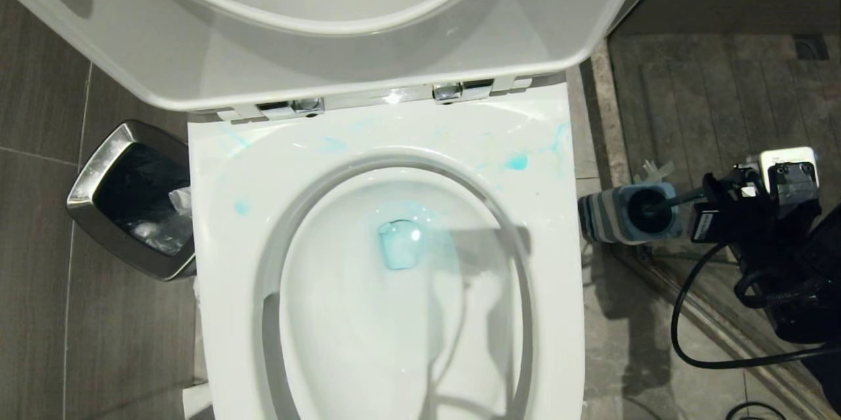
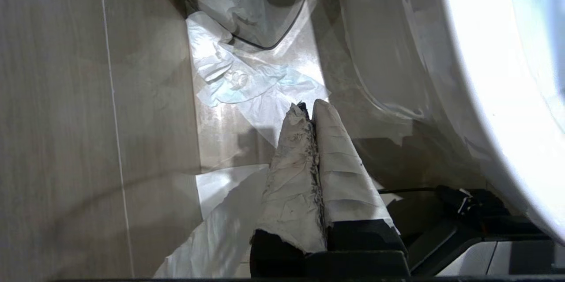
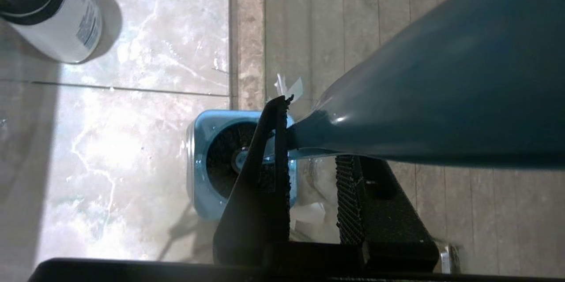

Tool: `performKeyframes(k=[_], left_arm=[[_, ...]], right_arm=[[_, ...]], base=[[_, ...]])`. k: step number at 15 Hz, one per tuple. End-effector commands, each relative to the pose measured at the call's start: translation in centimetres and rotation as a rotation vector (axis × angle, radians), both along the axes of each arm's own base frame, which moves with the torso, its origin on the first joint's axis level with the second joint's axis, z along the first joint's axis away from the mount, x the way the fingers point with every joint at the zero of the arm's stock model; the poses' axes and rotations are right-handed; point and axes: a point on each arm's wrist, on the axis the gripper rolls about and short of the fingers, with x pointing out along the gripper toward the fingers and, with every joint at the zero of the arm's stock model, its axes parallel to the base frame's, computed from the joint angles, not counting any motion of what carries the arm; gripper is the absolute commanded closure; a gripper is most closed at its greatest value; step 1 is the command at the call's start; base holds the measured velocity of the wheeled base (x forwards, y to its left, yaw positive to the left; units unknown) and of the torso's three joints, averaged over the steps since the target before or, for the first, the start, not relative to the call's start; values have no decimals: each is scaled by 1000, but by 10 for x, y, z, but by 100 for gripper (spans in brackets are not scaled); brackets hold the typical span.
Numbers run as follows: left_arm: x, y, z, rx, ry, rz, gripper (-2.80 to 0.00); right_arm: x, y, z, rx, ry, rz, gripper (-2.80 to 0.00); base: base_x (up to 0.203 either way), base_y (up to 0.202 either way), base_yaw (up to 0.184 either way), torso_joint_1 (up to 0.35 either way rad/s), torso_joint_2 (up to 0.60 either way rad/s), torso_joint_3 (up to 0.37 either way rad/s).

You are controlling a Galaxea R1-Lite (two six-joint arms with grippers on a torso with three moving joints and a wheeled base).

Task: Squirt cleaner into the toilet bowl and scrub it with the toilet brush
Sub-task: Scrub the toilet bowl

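The toilet bowl (image 1: 387, 315) is big, hard and slick, with blue cleaner (image 1: 399, 244) pooled in it. At its three o'clock, on smooth floor tiles (image 1: 39, 210), the brush (image 1: 663, 204) sits in its holder (image 1: 624, 213). It looks light and stiff. The right pincer (image 3: 309, 171) is half shut around the slippery handle; whether it squeezes yet, I cannot tell. The left pincer (image 2: 311, 141) is closed on nothing.

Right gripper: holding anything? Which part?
The right gripper has its fingers around the toilet brush handle, brush head in its holder; a firm clamp cannot be told. The left gripper holds nothing.

grey floor tiles (image 1: 39, 223), steel-rimmed waste bin (image 1: 128, 196)
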Motion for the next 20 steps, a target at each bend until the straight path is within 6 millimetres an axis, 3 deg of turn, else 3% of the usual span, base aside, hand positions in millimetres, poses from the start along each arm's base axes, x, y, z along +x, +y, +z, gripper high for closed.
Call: performKeyframes(k=[1,7,16,20], left_arm=[[0,0,0,0,1,2,0],[0,0,0,0,1,0,0],[0,0,0,0,1,0,0],[0,0,0,0,1,2,0]], right_arm=[[-4,-1,3,-2,-14,-4,0],[-24,-3,13,-12,-43,-5,0],[-89,-11,58,-14,-137,23,0],[-121,-15,88,-12,-60,55,0]], base=[[0,0,0,0,0,0],[0,0,0,0,0,0],[0,0,0,0,0,0],[0,0,0,0,0,0]])
